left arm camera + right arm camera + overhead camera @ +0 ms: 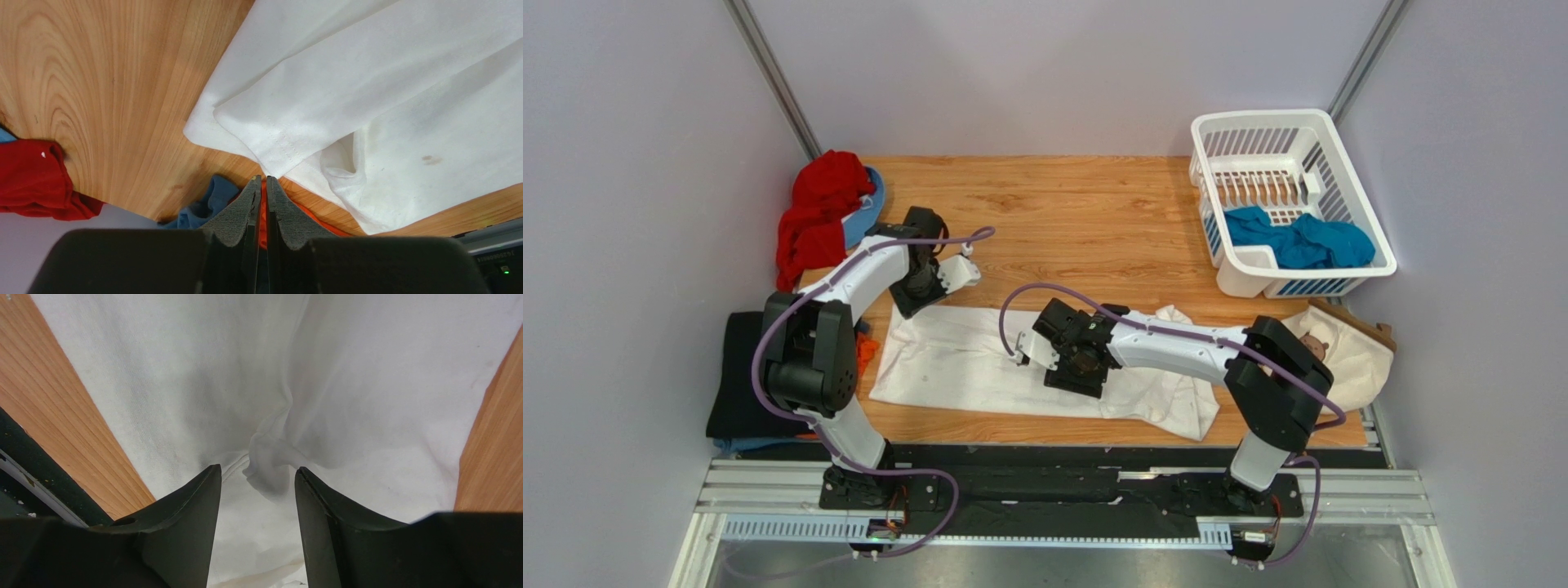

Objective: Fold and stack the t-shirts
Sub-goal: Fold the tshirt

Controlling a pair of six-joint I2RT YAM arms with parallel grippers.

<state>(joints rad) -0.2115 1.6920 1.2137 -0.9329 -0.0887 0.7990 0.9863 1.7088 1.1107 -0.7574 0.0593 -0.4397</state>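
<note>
Right claw (256,470) apart over white t-shirt (184,386) pucker; left claw (263,179) together at its hem.

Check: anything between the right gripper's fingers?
Yes, right wrist view: a raised pucker of the white t-shirt sits between the open fingers of the right gripper.

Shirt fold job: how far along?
Done: possibly the black cloth at far left; can't tell if it's folded. In hand: white t-shirt spread out, one side folded over; left gripper shut at its hem, right gripper open over a pucker. Left: finish it, then teal shirt in the basket and red cloth.
</note>
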